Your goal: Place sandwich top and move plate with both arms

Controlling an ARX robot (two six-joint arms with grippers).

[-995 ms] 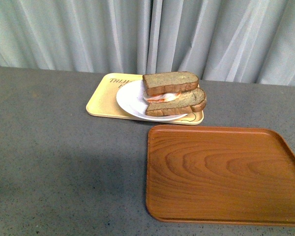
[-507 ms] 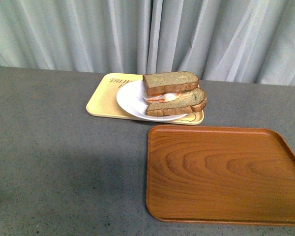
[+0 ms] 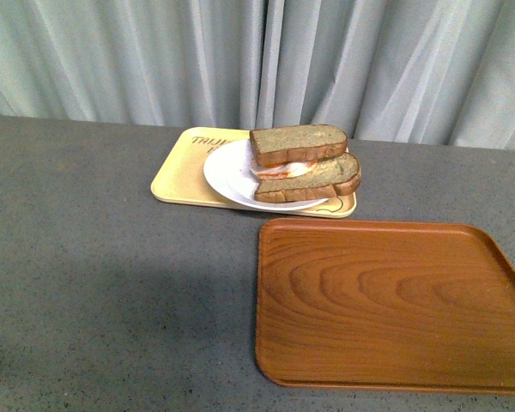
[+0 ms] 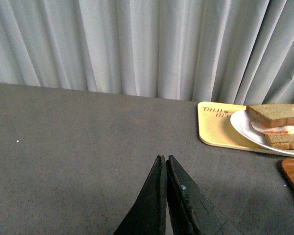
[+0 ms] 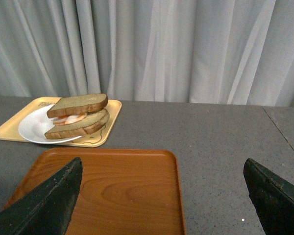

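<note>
The sandwich top, a grey-green slice with brown crust, lies on the filling and a tanner bottom slice. They sit on the white plate, which rests on the pale yellow tray. Neither arm shows in the front view. My left gripper is shut and empty above bare table, well away from the sandwich top and plate. My right gripper is open wide and empty, over the near end of the wooden tray, with the sandwich top and plate beyond it.
The brown wooden tray lies empty at the front right of the grey table. Pale curtains hang behind the table's far edge. The yellow tray shows in both wrist views.
</note>
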